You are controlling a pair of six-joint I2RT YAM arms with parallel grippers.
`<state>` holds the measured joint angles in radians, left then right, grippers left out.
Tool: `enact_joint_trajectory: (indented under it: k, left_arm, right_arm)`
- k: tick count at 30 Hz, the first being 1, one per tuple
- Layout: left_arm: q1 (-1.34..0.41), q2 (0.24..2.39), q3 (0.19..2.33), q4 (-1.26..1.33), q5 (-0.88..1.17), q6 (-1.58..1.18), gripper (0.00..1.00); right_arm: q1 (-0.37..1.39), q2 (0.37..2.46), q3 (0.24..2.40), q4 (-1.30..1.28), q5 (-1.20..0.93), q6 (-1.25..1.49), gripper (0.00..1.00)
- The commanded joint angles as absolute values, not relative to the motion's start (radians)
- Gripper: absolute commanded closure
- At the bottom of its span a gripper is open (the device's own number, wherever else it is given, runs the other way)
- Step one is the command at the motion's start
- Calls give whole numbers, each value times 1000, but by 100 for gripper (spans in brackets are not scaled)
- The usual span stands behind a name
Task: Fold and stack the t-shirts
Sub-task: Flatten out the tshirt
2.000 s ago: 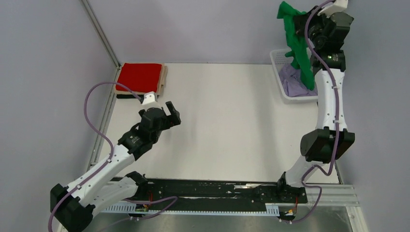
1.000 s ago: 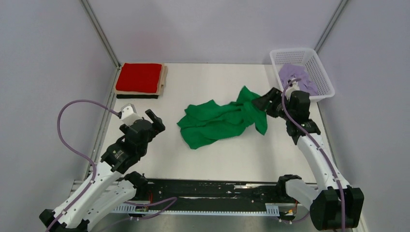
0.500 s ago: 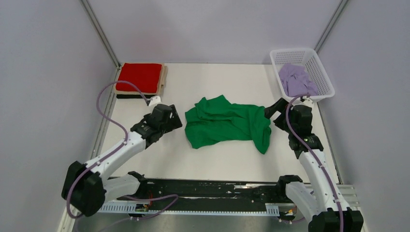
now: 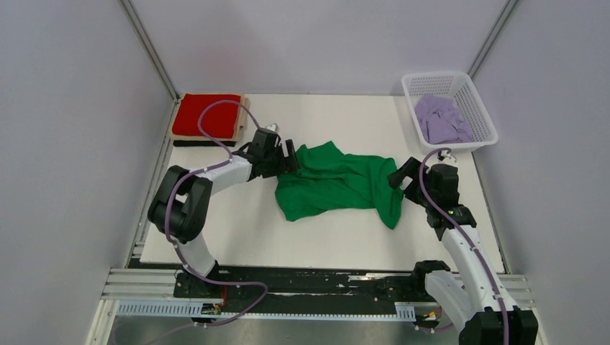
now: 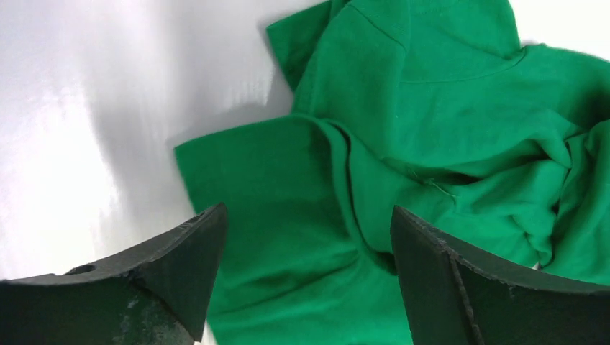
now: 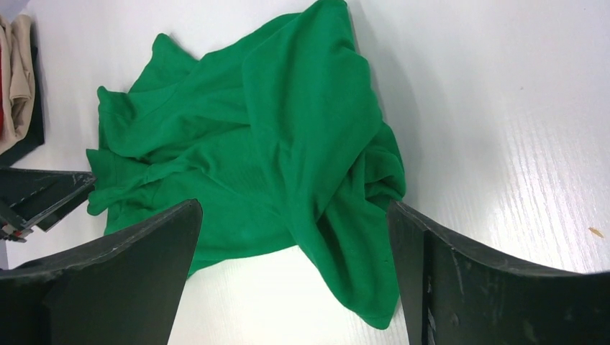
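Left gripper [image 4: 290, 156] has swung in to the left edge of the green t-shirt [image 4: 334, 183], jaws wide open, holding nothing. Right gripper [image 4: 398, 177] at its right edge, jaws spread, empty. Shirt crumpled mid desk [image 4: 324, 115], long axis left-right. Basket [image 4: 434, 75] holds lilac t-shirt [image 4: 440, 119].

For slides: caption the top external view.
Left gripper and right gripper, open, flank crumpled green t-shirt; folded stack rear-left, lilac shirt in basket.

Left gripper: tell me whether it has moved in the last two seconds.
Yes. The left gripper has shifted right, away from the red shirt, reaching the green shirt.
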<state>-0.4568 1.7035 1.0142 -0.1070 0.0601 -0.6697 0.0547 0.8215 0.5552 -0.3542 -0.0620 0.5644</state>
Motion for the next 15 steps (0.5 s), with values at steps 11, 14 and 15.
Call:
enact_joint_trajectory:
  k: [11,14,15]
  left_arm:
    - [-503,1873,1201,-158,36,-651,54]
    - [-505,1889,1226,-209,5,-654,70]
    - [-505,1890,1234,-231,-10,-657,79]
  right_arm:
    - [54,889,569,-316,-81,534,0]
    - [54,889,566,-316,-88,532,0]
    - [54,886,566,-316,-90,533,0]
